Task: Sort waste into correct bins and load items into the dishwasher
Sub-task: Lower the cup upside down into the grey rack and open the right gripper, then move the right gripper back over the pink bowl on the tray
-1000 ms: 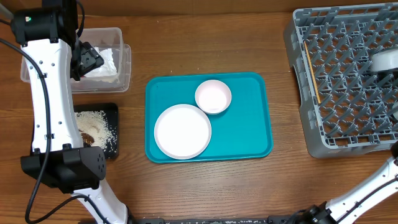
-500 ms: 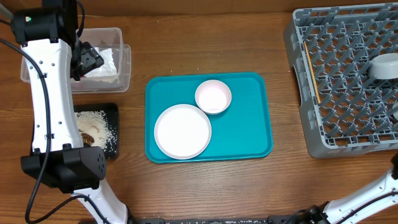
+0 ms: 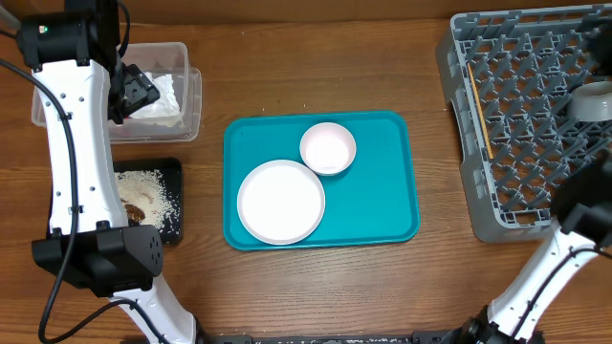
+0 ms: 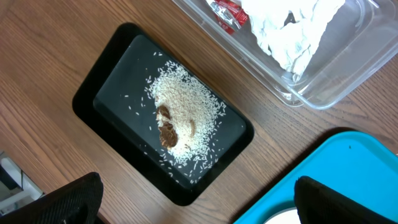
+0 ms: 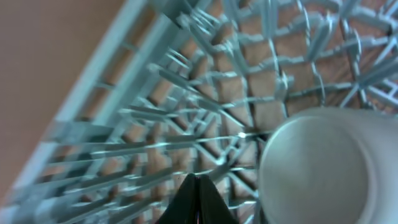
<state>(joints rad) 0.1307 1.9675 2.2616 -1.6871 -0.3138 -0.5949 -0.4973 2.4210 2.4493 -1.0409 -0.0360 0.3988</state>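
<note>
The grey dish rack point(image 3: 521, 124) stands at the right, holding a pale grey-green bowl point(image 3: 594, 99) and wooden chopsticks point(image 3: 477, 110). My right gripper point(image 5: 198, 186) is shut and empty, above the rack lattice point(image 5: 186, 93), behind the bowl point(image 5: 323, 168). A white plate point(image 3: 281, 202) and a pinkish-white bowl point(image 3: 328, 147) sit on the teal tray point(image 3: 382, 191). My left gripper point(image 4: 199, 202) is open and empty, high above the black tray point(image 4: 112, 124) of rice and brown scraps point(image 4: 166, 127). The clear tub point(image 4: 336, 74) holds white napkins point(image 4: 292, 31) and a red wrapper point(image 4: 227, 9). No small cup shows.
My left arm point(image 3: 72, 143) stretches along the table's left side over the clear tub point(image 3: 186, 115) and black tray point(image 3: 172, 182). My right arm point(image 3: 579, 220) rises at the rack's front right corner. Bare wood lies between the teal tray and the rack.
My right arm has come further into the overhead view at the rack's front right corner. The grey-green bowl has shifted slightly in the rack. The left arm has not moved.
</note>
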